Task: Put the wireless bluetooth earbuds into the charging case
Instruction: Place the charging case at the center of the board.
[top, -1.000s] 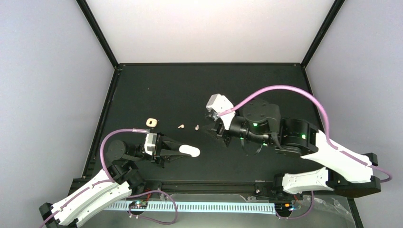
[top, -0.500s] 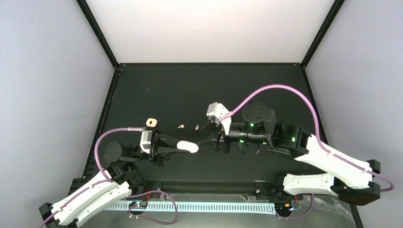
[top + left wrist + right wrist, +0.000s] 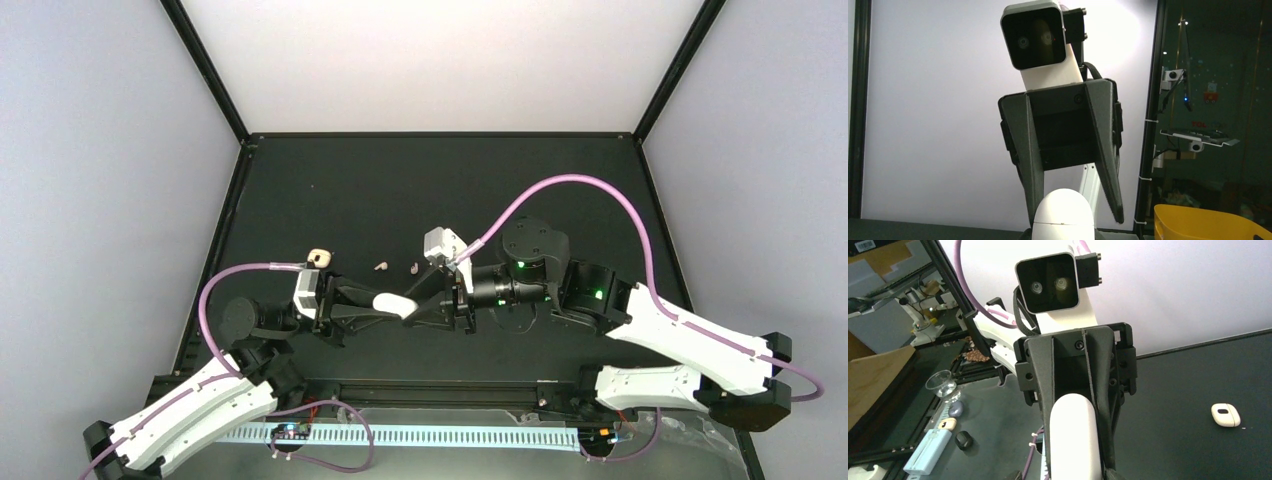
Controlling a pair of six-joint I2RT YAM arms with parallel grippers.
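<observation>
The charging case (image 3: 395,303) is a white, rounded pod with its lid seam closed, held up off the black table. My left gripper (image 3: 383,306) is shut on its near end. My right gripper (image 3: 416,304) faces it head-on and stands open, and its fingers (image 3: 1108,165) flank the case's (image 3: 1063,215) free end, one touching and one apart. The right wrist view shows the case (image 3: 1073,440) running straight away between the left gripper's fingers (image 3: 1048,385). Two tiny pale beige earbuds (image 3: 381,266) (image 3: 414,268) lie on the table just beyond both grippers.
A small beige pod with an oval hole (image 3: 319,257) (image 3: 1225,415) lies on the table at the far left. The black frame rail (image 3: 215,250) borders the table's left side. A clear cup (image 3: 941,382) and light-blue box (image 3: 928,452) sit off the table. A yellow bin (image 3: 1203,222) stands outside.
My right arm has swung down and left from beside the earbuds to meet the left gripper, its fingers now around the case's free end. The left gripper has shifted slightly up and left with the case.
</observation>
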